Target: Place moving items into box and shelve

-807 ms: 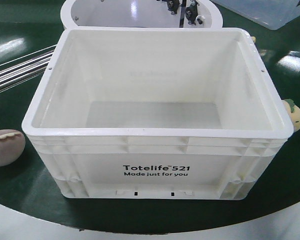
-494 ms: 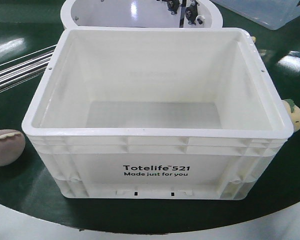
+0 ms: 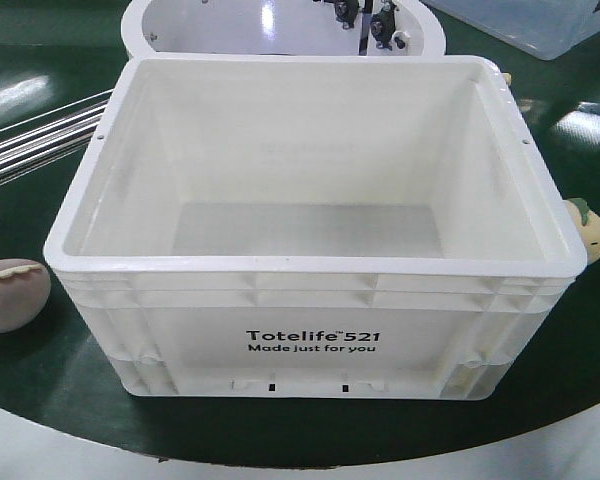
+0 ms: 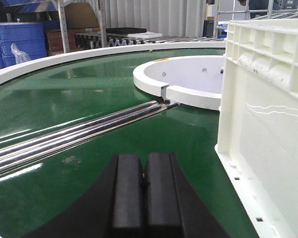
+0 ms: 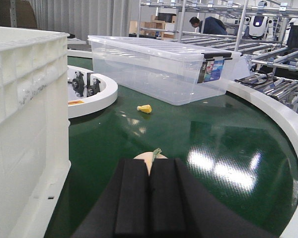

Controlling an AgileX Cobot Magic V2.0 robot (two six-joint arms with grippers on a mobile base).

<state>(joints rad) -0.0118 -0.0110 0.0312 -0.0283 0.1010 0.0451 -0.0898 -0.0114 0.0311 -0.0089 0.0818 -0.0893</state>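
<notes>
An empty white Totelife crate [image 3: 310,280] stands on the green round belt [image 3: 570,340]. A pale brown round item [image 3: 10,293] lies left of the crate. A cream round item with a green stem [image 3: 590,228] lies at the crate's right side and shows just beyond my right gripper's tips [image 5: 150,157]. My left gripper [image 4: 144,168] is shut and empty, low over the belt left of the crate wall [image 4: 268,114]. My right gripper [image 5: 150,171] is shut and empty, right of the crate wall [image 5: 25,114]. Neither gripper shows in the front view.
A white ring hub [image 3: 280,25] sits behind the crate, with chrome rails [image 4: 74,136] running to the left. A clear lidded storage bin [image 5: 159,67] and a small yellow piece [image 5: 144,108] lie on the belt at the far right. Racks stand beyond the white belt rim [image 5: 283,124].
The cream item at the crate's right and the brown item at the left have not moved. The crate and both grippers hold still.
</notes>
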